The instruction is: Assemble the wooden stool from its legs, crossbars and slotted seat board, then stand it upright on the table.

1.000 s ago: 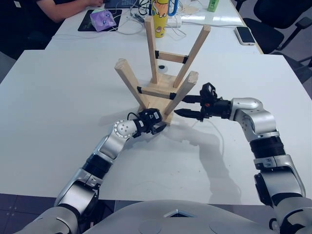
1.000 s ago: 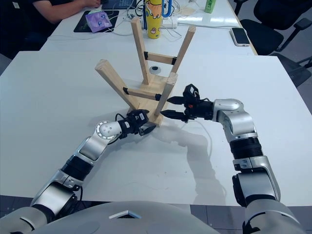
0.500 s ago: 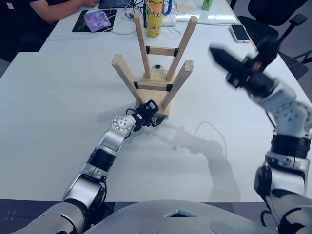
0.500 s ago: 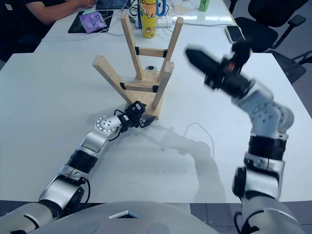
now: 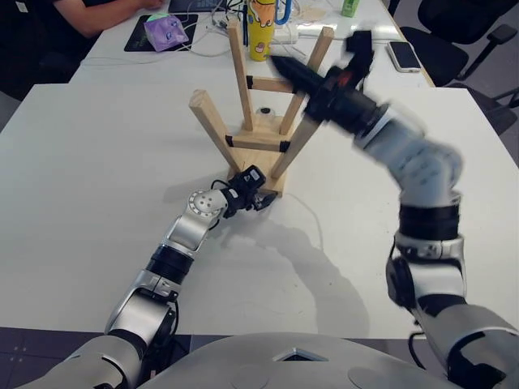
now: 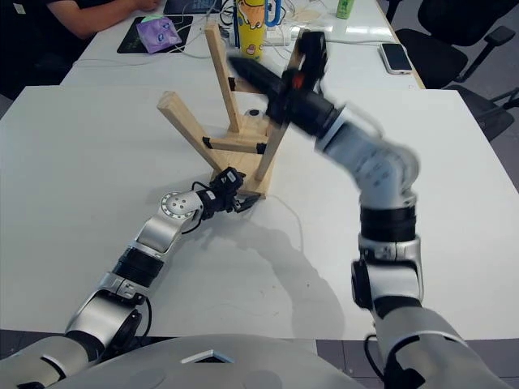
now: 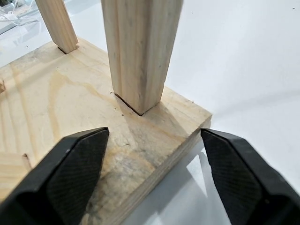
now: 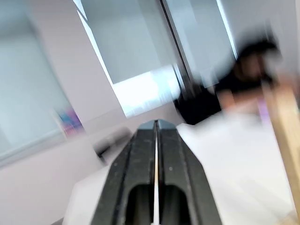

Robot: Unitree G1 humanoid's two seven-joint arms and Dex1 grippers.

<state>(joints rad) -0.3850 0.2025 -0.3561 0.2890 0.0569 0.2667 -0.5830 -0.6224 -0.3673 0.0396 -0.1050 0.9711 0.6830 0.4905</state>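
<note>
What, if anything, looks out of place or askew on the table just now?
The wooden stool stands upside down: its seat board lies on the table with the legs pointing up and splayed. The left gripper sits open at the board's corner. Nothing looks broken or spilled.

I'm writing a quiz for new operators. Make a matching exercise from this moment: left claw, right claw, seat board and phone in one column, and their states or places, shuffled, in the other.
1. left claw
2. right claw
3. seat board
4. phone

A. flat on the white table, legs pointing up
B. on the table behind
C. open, straddling a corner of the board
D. shut, held high beside the upturned legs

Pairs: 1-C, 2-D, 3-A, 4-B
</note>
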